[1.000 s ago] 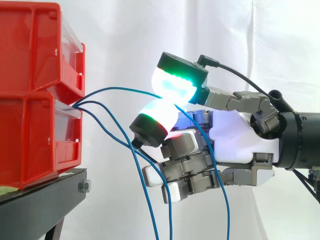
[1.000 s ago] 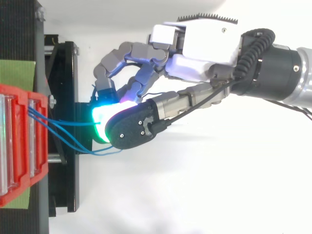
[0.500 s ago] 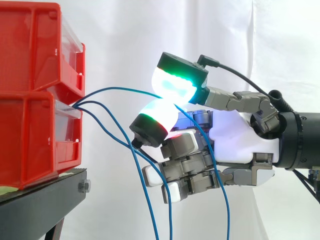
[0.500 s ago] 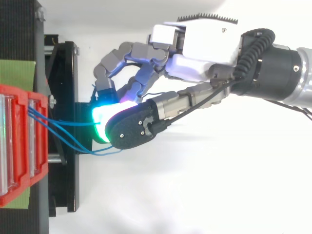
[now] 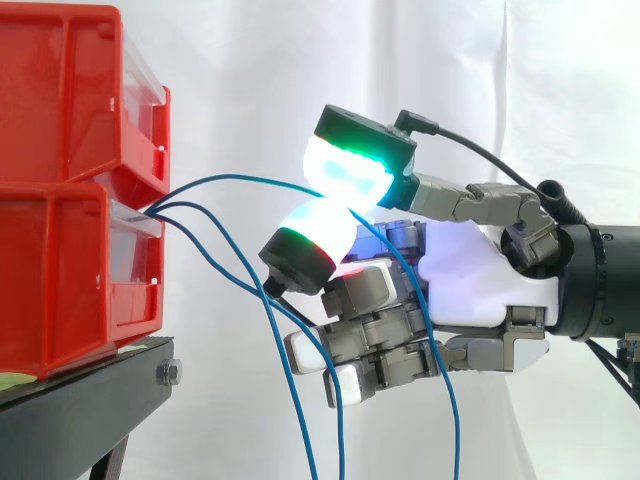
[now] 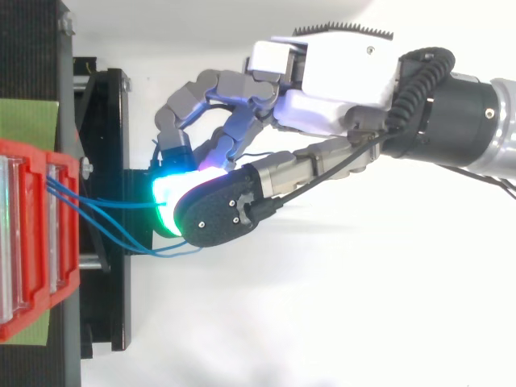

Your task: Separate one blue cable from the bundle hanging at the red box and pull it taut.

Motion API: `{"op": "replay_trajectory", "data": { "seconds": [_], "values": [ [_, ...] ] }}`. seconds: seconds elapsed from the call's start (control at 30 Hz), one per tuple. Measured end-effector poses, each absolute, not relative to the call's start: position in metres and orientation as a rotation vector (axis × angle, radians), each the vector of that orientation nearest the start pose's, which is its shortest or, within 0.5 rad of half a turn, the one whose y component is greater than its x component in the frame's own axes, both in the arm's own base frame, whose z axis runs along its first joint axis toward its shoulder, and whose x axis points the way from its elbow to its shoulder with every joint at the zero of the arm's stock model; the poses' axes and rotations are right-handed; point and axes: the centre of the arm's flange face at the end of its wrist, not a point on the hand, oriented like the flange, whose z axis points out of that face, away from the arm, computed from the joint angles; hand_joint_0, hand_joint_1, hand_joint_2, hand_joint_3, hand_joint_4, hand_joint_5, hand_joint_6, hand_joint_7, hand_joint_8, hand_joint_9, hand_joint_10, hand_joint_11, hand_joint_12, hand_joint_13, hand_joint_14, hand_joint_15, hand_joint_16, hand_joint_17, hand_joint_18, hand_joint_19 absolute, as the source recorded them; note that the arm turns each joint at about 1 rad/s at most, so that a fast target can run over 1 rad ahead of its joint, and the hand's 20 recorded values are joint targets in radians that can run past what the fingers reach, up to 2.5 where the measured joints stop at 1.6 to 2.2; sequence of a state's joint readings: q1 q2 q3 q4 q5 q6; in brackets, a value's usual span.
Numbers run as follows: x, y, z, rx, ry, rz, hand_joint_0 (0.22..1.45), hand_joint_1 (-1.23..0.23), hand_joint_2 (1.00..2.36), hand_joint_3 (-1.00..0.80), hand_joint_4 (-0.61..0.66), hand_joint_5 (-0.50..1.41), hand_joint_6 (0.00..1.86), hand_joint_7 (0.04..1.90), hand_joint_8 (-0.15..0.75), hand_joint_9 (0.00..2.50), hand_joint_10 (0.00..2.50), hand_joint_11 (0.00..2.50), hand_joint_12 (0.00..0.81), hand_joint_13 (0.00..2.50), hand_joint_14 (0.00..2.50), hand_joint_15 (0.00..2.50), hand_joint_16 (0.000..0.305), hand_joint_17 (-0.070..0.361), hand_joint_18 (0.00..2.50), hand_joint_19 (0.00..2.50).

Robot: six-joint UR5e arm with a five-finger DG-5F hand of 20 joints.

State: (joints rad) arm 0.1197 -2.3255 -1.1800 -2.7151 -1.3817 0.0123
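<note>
The robot hand [image 5: 480, 285] pinches one blue cable [image 5: 240, 179] between its green-glowing pads [image 5: 345, 170], other fingers curled, right of the red box [image 5: 70, 270]. That cable arcs from the box front to the pinch; the other blue cables [image 5: 290, 385] hang loose below it

red bins [image 5: 70, 200], blue cables [image 5: 250, 178], black stand [image 5: 90, 405]
</note>
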Motion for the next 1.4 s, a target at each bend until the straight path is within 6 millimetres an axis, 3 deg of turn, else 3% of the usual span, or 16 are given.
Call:
{"op": "replay_trajectory", "data": {
  "seconds": [1.4],
  "values": [
    [0.7741,-0.0598,0.2389,1.212,1.103,1.203,0.77,-0.72,1.02,-0.17,-0.09,-0.19,1.01,1.23,0.353,1.05,0.01,1.18,0.356,0.72,0.02,0.57,0.045,0.102,0.67,0.7]
  ]
}}
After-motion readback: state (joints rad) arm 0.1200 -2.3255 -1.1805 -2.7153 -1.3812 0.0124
